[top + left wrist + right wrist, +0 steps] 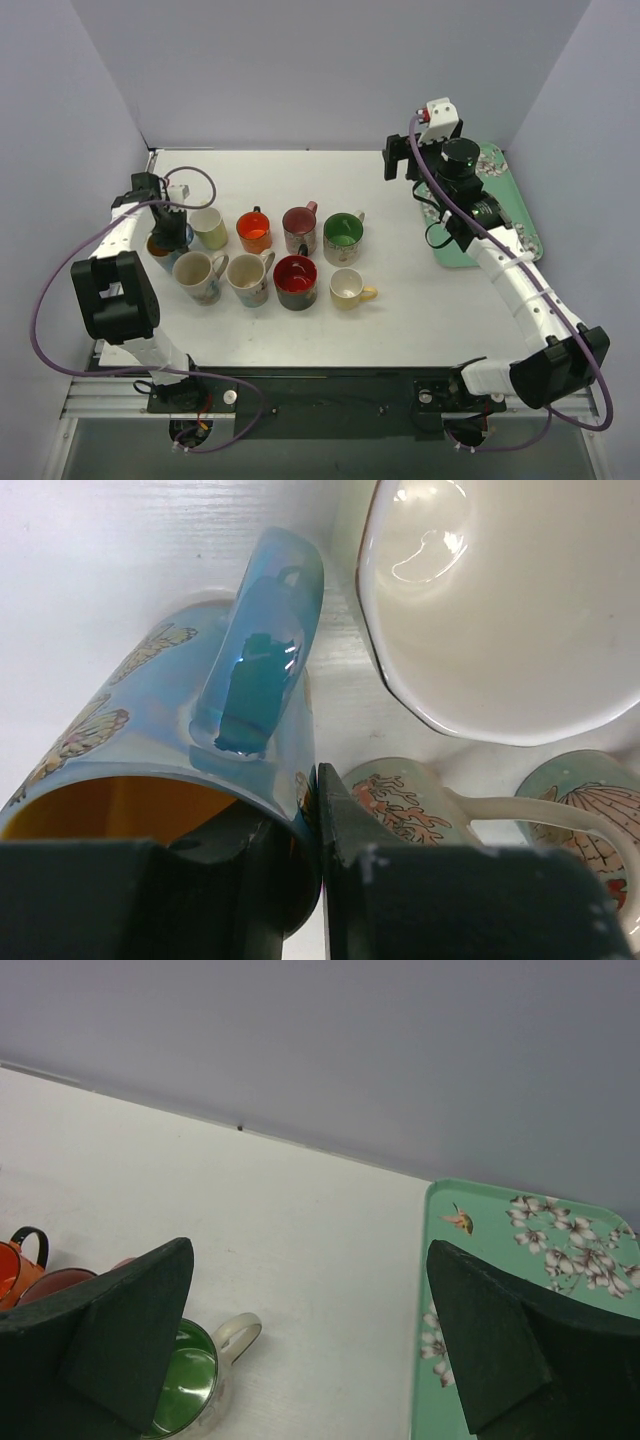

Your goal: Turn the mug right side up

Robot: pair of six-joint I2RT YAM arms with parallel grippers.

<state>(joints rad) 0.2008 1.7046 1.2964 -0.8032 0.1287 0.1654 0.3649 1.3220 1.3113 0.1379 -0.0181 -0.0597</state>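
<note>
Where the left jaws meet the blue mug (150, 710), they pinch its wall at the rim (150, 777), one jaw inside the orange interior and the other outside, just beside the handle (262, 650). The mug is glazed ceramic: treat it as rigid, moderately heavy, slick and liable to chip. A rim pinch bears on a thin, glossy wall, so the mug could pivot or slip between the jaws if moved quickly. The wall beside the handle is a sound place to hold, since the handle root should check rotation. The mug is at the left side of the table (420, 290), at the edge of the mug cluster. A pale mug (500, 610) is just beside it and a coral-patterned mug (405, 798) is near; contact with either is the main hazard. Its mouth faces the wrist, so it appears close to upright; whether its base rests on the table cannot be told. The left arm (115, 290) is stretched forward, with the elbow raised partway out and the wrist pointing steeply down onto the mug. The right jaws are spread wide and hold nothing. The right arm (520, 290) is stretched forward, its wrist raised over the far right of the table beside the green tray (480, 1240).
</note>
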